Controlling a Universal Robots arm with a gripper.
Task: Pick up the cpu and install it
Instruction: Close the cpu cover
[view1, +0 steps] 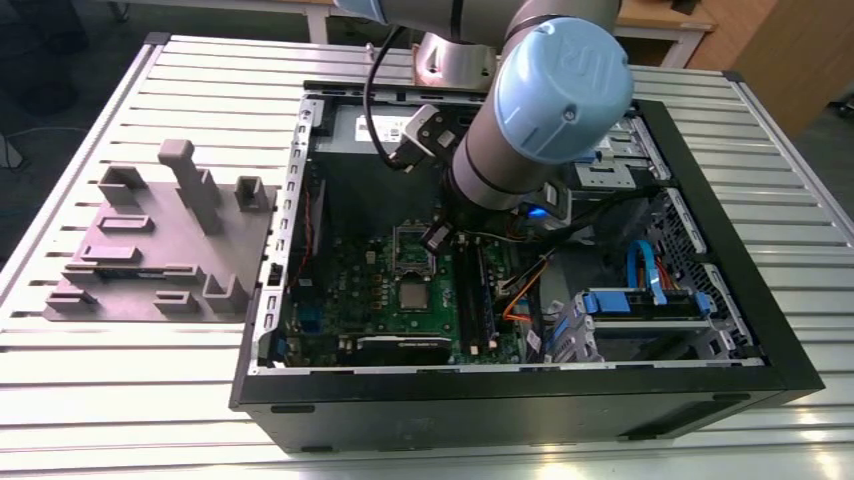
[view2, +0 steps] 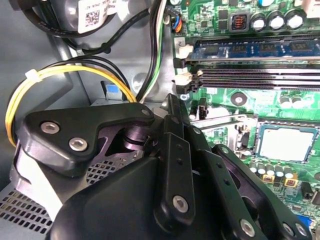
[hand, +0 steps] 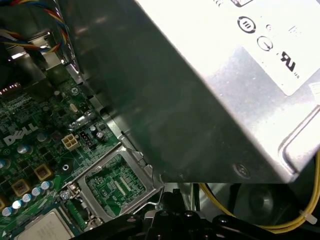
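The cpu (view1: 414, 295) lay flat in its socket on the green motherboard (view1: 344, 290), silvery top up. The board sat inside the open computer case (view1: 534, 395), which rested on the slatted table (view1: 134, 400). In the exterior view the end effector (view1: 437, 238) hung low inside the case, on the far side of the cpu toward the case's back wall. It was near the chip but plainly apart from it. Between the two stood the metal socket frame (view1: 411, 262), hinged open, with green board showing through its window. The cpu lay free of the end effector, and the end effector was clenched shut on nothing.

In the second wrist view the black linkage of the end effector (view2: 172, 102) stood in the foreground. The cpu (view2: 287, 143) sat beyond it within the dark border of the socket, and the long memory slots (view2: 250, 75) ran nearby. A yellow cable (view2: 50, 80) looped beside the linkage.

In the first wrist view the cpu (hand: 47, 227) showed just beside the open socket frame (hand: 117, 182), with the grey metal power supply (hand: 200, 75) looming over both.

On the exterior view's left, a grey-mauve plastic block (view1: 160, 240) with upright posts stood on the table, just beside the case.
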